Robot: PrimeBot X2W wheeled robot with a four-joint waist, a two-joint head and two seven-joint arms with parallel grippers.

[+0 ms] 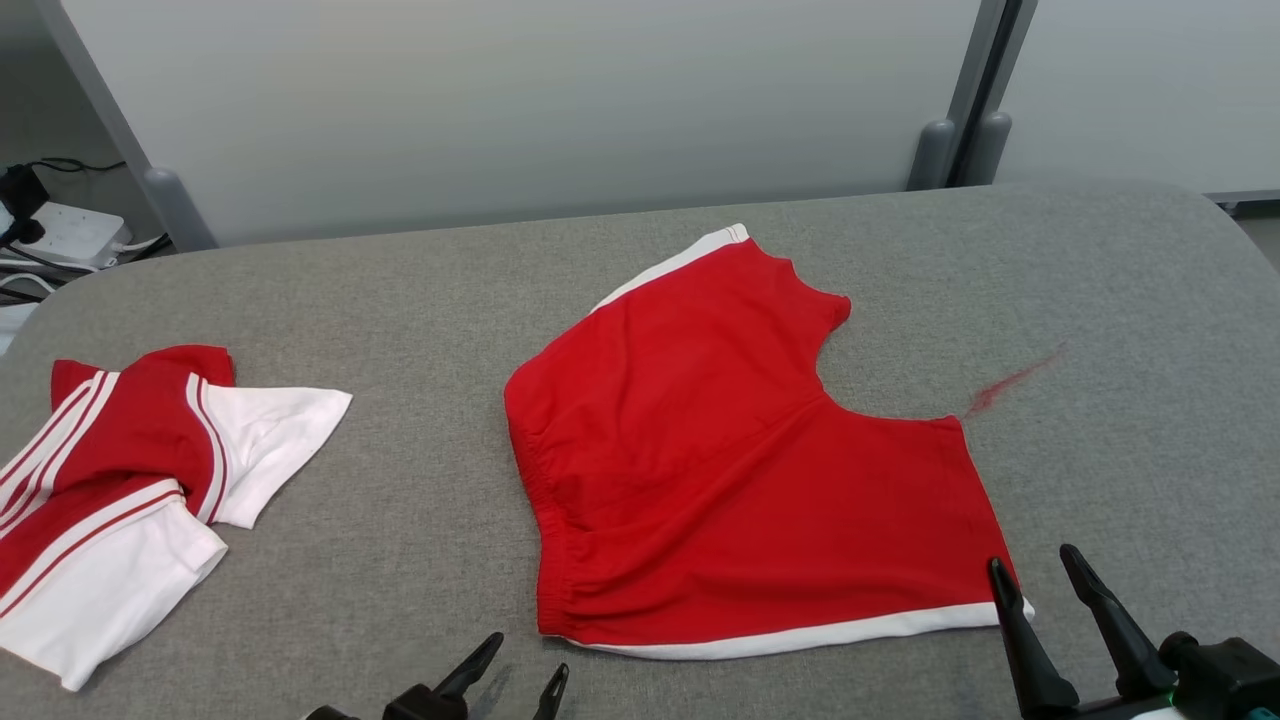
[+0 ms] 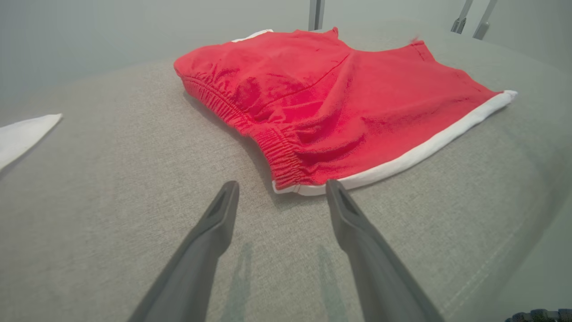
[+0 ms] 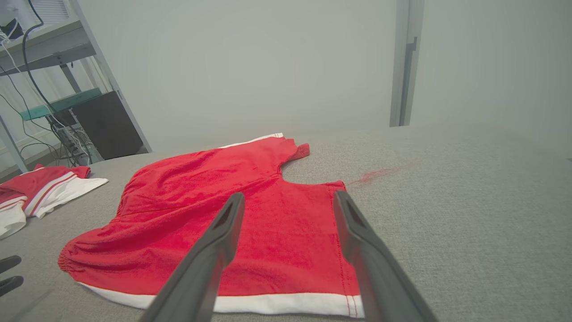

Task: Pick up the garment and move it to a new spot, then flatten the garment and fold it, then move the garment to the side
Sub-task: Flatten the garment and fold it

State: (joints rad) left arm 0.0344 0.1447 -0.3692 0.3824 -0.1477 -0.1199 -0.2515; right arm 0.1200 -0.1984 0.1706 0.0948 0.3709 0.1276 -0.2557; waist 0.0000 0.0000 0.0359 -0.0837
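Two grippers, left gripper [image 1: 530, 655] and right gripper [image 1: 1030, 556]; one pair of red fabric shorts with white bands [image 1: 740, 450] ahead of them; one red-and-white striped cloth garment [image 1: 120, 480] left of both

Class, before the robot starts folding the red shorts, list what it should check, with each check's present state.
1. Red shorts lie spread flat on the grey table: ok.
2. Left gripper open, by the waistband corner: ok.
3. Right gripper open, at the hem corner: ok.
4. Striped garment lies apart from the shorts: ok.
5. Either gripper touching cloth: cannot tell.
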